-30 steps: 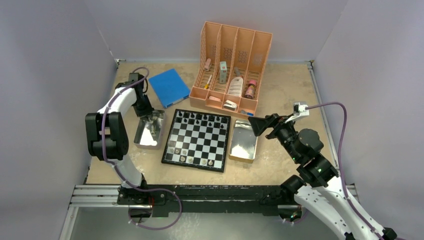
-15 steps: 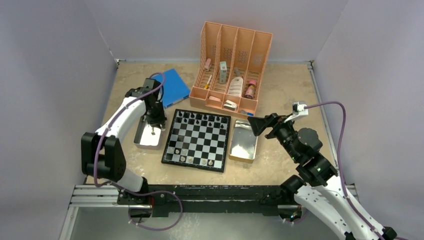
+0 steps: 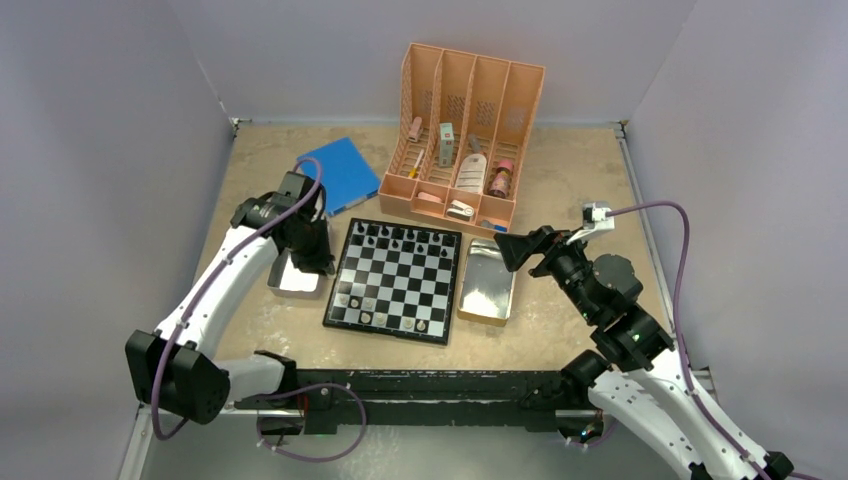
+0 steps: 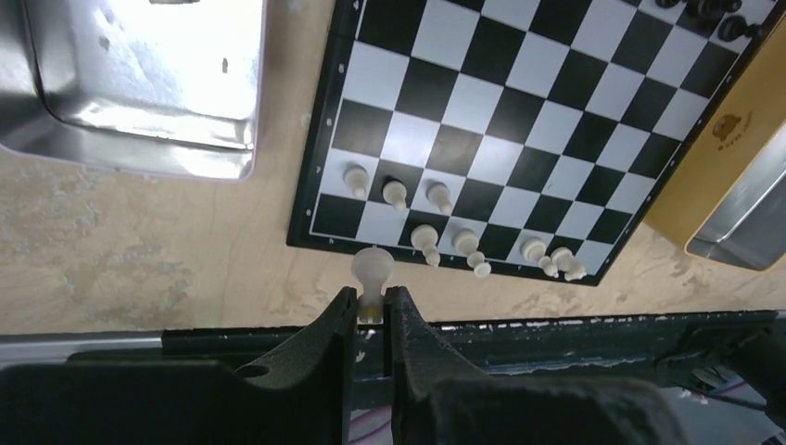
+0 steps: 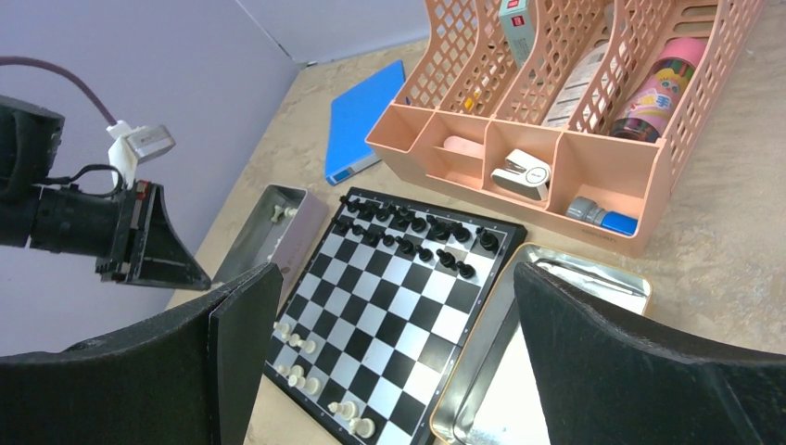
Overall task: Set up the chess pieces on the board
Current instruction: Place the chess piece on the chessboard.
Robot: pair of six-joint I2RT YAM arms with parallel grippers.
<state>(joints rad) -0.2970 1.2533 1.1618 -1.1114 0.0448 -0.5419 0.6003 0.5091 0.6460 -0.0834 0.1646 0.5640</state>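
The board (image 3: 400,285) lies mid-table, with black chess pieces (image 3: 400,238) along its far rows and pale ones (image 3: 372,308) along its near edge. My left gripper (image 3: 318,262) hangs by the board's left edge, above the left metal tray (image 3: 288,282). In the left wrist view this gripper (image 4: 371,311) is shut on a pale chess piece (image 4: 373,271), whose round base sticks out past the fingertips just off the edge of the board (image 4: 519,120). My right gripper (image 3: 513,250) stands open and empty over the right tray (image 3: 487,290), its fingers (image 5: 232,343) framing the board (image 5: 389,306).
A peach organizer (image 3: 460,140) with bottles and small items stands behind the board. A flat blue book (image 3: 340,175) lies at the back left. The left tray (image 5: 264,222) holds several pale pieces (image 5: 278,213). Grey walls enclose the table.
My left arm has swung from the tray's far end towards the board's left edge, gripper still shut. The right arm has not moved.
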